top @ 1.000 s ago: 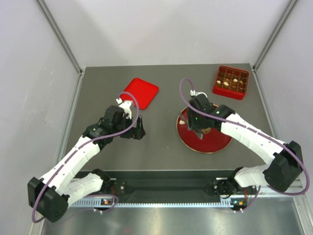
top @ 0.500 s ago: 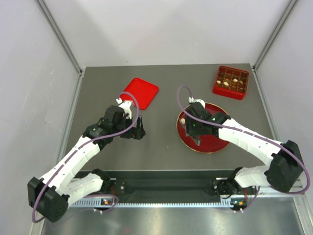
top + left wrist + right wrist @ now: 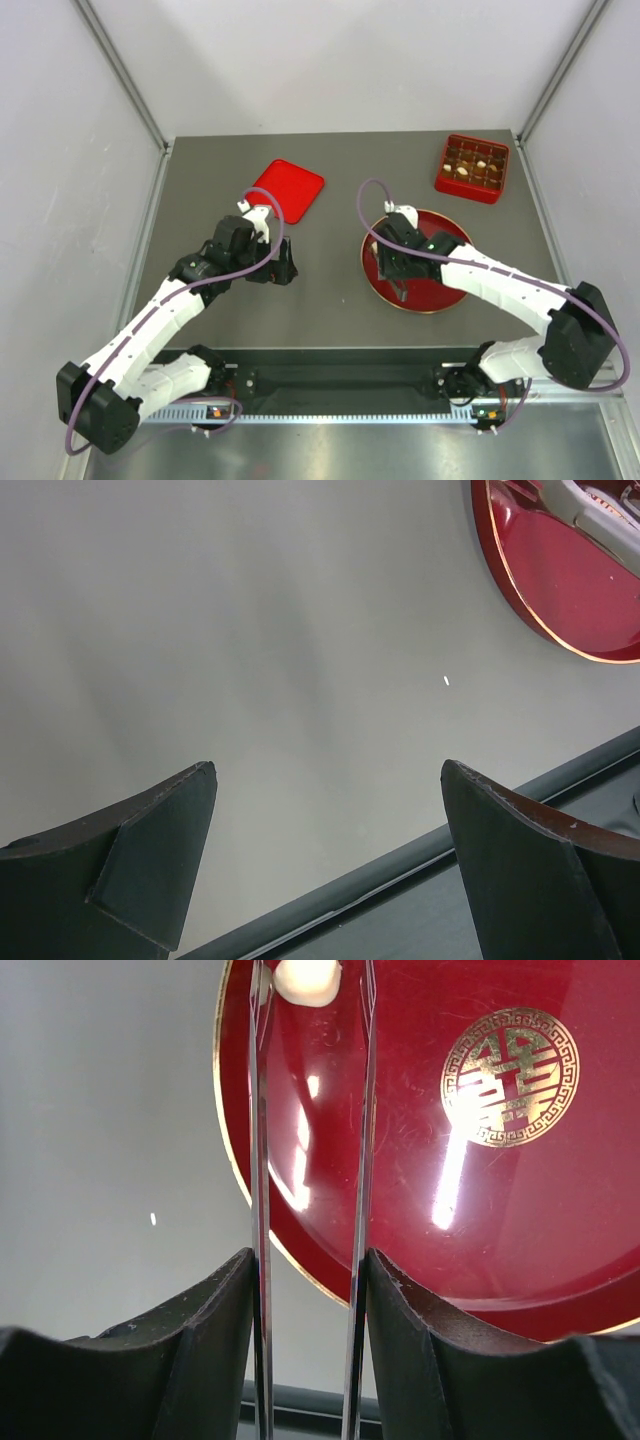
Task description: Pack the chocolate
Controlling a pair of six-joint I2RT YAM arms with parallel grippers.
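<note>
Pinching thin grey tongs (image 3: 258, 1160) with the right fingers (image 3: 190, 1350), one blade flat against each inner face. Blades standing apart and running up toward 12 o'clock.

Between the blade tips, at 12 o'clock in the right wrist view, a cream chocolate piece (image 3: 307, 980), partly cut off by the frame edge. Touching the blades or only flanked by them: cannot tell. Resting on a red plate (image 3: 400, 1220), just inside the gold-lined rim. At 4 o'clock from the piece, flat on the plate, a round gold emblem (image 3: 510, 1077). At 9 o'clock from the plate, bare grey counter (image 3: 100, 1110).

On the other side, left fingers (image 3: 150, 850) spread wide with nothing between them, hovering over bare counter. From above, at 9 o'clock from the plate and well apart from it.

Farther out, at 1 o'clock from the plate near the far right corner of the counter, a red box (image 3: 466, 192) split into compartments. Inside it, several small chocolates (image 3: 481, 166), cream and tan among dark ones. At 10 o'clock from the plate, just beyond the left fingers, a flat red lid (image 3: 288, 188) lying on the counter, well apart from the box.
</note>
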